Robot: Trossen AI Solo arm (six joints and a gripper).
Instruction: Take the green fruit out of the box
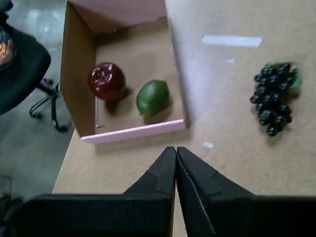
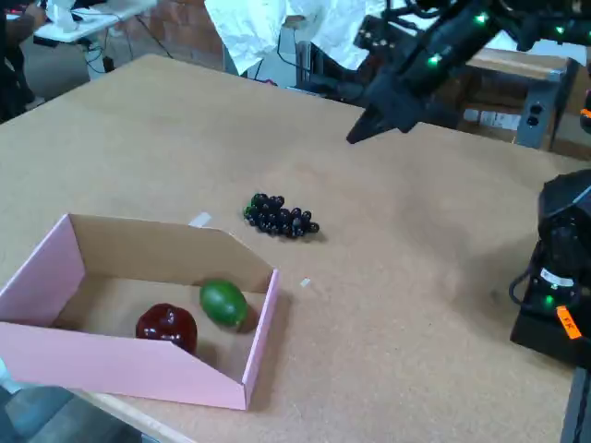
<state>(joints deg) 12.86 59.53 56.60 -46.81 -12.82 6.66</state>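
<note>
Spread the black pincer, now pressed together high above the tan worktop, then descend onto the glossy green oval fruit inside the pink cardboard box, avoiding the dark red fruit at its left

In the wrist view the claw shows only as two dark fingers meeting at their tips; their roots and the wrist run off the bottom edge. The far end of the box is cut by the top edge there, so its back wall cannot be seen whole. A black office chair is cropped at the left edge, only part of its seat and wheeled base showing.

In the fixed view the box's near pink wall hides the lower part of the dark red fruit. The arm leaves the frame at the top right, and the black base is cut by the right edge. The label on that base is too small to read.
</note>
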